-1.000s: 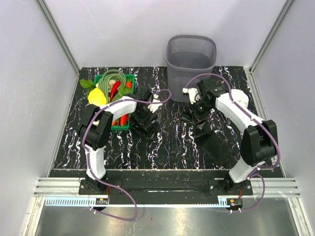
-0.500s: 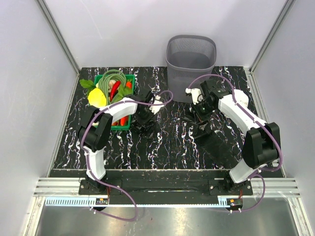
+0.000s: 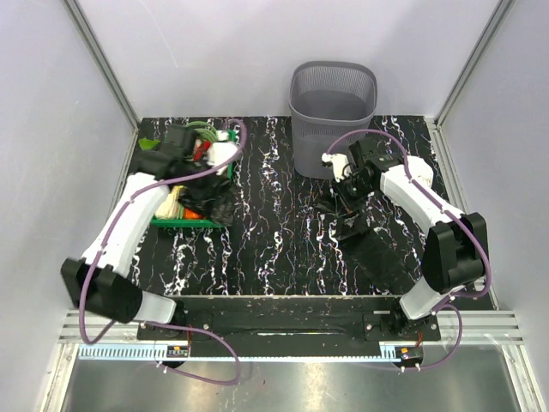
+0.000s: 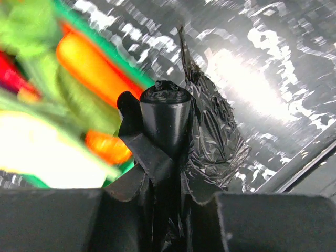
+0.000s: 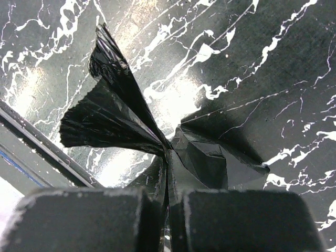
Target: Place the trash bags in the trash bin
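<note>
1. Top external view first: we'd call this the carry step. Each arm has a bag in hand and nothing has been dropped yet. The bin (image 3: 333, 129) stands at the far edge of the counter (image 3: 274, 257).
2. The left pincer (image 4: 164, 102) is clamped shut on a black bag (image 4: 215, 142). The film bunches around the fingers and hangs over the right corner of the green crate (image 3: 184, 221), well apart from the bin.
3. The right pincer (image 5: 168, 202) is squeezed tight on a second black bag (image 5: 118, 113), which fans out from the grip. It sits near the bin, just in front of it. We can't tell if the bag's tail touches the counter.
4. Our guess for the next move: the right arm is closer, so it goes first. It needs to lift above the rim, move over the opening, then let go. The floppy film could snag on the rim if it's carried too low.
5. The left arm has the longer trip across the counter, and probably shouldn't crowd the other arm at the bin.
</note>
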